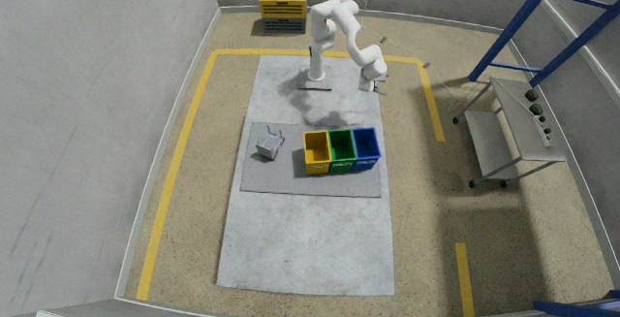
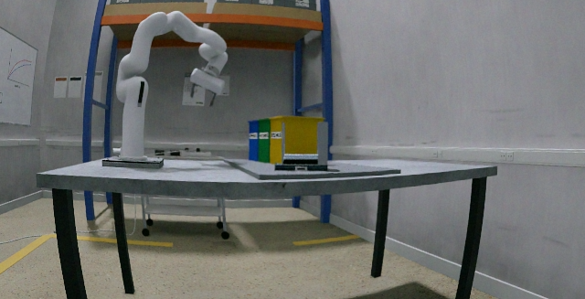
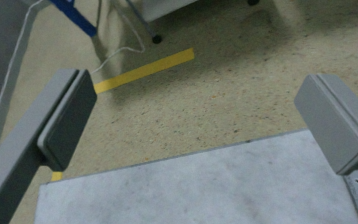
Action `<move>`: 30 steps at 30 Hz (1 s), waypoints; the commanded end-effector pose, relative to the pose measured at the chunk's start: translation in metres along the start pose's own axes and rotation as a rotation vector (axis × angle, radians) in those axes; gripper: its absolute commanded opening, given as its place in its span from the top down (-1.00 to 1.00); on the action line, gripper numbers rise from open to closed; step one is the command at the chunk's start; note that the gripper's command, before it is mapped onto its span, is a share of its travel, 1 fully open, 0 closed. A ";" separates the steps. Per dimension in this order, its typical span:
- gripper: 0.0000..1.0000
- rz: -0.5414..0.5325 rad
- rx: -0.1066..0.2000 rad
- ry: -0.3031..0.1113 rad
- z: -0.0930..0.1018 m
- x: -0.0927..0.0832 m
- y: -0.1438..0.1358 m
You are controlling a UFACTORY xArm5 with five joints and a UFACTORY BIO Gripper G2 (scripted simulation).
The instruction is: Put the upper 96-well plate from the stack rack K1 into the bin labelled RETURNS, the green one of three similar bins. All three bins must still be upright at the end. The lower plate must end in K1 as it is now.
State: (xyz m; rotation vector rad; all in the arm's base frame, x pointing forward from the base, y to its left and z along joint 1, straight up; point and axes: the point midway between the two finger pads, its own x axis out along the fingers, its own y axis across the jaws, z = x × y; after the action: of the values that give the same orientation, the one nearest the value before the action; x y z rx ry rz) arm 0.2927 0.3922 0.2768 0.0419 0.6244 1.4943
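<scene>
My gripper (image 1: 385,84) (image 2: 202,101) (image 3: 197,125) is open, its fingers apart with nothing between them, high above the table on the robot base's side, away from rack and bins. The grey stack rack K1 (image 1: 266,150) (image 2: 323,141) stands upright on the mat. A pale plate (image 2: 301,156) lies low between its posts; the lower plate cannot be told apart clearly. The green bin (image 1: 342,166) (image 2: 264,141) stands upright between the yellow bin (image 1: 317,147) (image 2: 297,134) and the blue bin (image 1: 365,144) (image 2: 253,148), both upright. The bin labels are too blurred to read.
The three bins stand side by side on the grey mat (image 1: 271,181), with a gap between the yellow bin and the rack. The table (image 1: 310,244) (image 2: 434,166) (image 3: 180,195) carries the mat. A trolley (image 1: 518,123) and a blue-posted shelf (image 2: 325,84) stand beyond the table.
</scene>
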 end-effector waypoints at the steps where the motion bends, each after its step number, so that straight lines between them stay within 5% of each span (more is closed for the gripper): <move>1: 0.25 -0.018 -0.002 -0.028 0.003 -0.005 -0.015; 7: 0.25 -0.159 -0.019 -0.090 0.005 -0.018 -0.040; 24: 0.25 -0.301 -0.033 -0.151 0.009 -0.052 -0.094; 30: 0.25 -0.445 -0.044 -0.212 0.009 -0.071 -0.116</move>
State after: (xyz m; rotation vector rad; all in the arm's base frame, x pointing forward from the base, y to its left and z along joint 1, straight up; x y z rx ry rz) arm 0.3905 0.3283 0.2633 0.0183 0.4422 1.1267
